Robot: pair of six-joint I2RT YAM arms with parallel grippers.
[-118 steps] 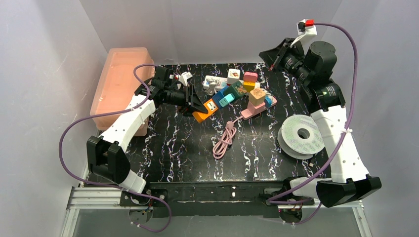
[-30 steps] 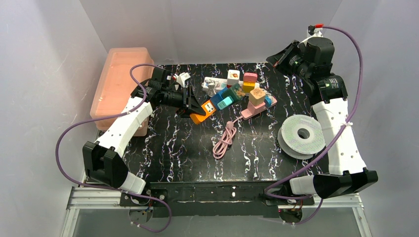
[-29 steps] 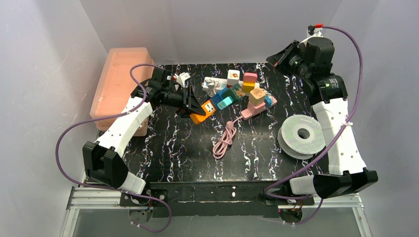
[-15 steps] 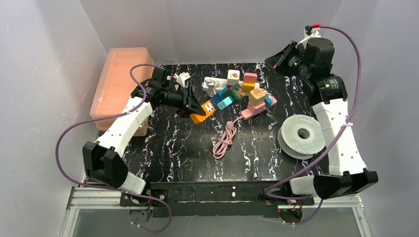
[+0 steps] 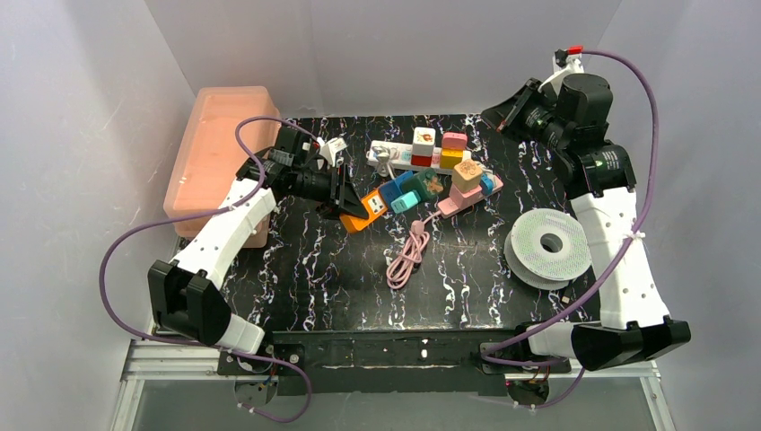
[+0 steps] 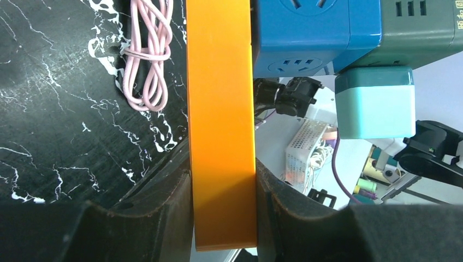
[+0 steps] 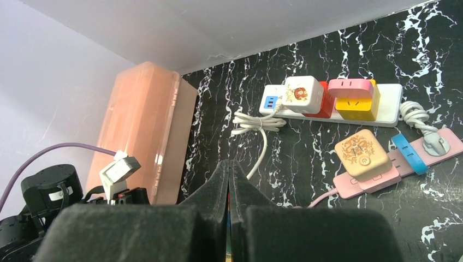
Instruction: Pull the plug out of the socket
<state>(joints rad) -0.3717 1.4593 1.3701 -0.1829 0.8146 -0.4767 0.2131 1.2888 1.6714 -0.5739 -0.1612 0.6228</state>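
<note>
The socket is a short orange power strip (image 5: 366,210) with a white-and-blue label, left of centre held up above the black marble table (image 5: 341,278). A blue plug (image 5: 394,189), a light teal plug (image 5: 406,201) and a dark green plug (image 5: 422,183) sit on it. My left gripper (image 5: 350,203) is shut on the strip's near end. In the left wrist view the orange strip (image 6: 221,109) is clamped between both fingers (image 6: 164,196), with the blue plug (image 6: 311,33) and the teal plug (image 6: 374,101) at its right. My right gripper (image 5: 496,109) is shut and empty, high at the back right.
A pink bin (image 5: 220,153) stands at the back left. A long white strip (image 5: 399,154) with cube plugs and a pink strip (image 5: 458,201) lie behind. The pink cable coil (image 5: 408,251) lies mid-table. A white spool (image 5: 549,244) sits right.
My left gripper has pulled the orange strip, with its plugs, toward the front left and away from the white strip's cluster. The right arm shifted slightly and stays shut.
</note>
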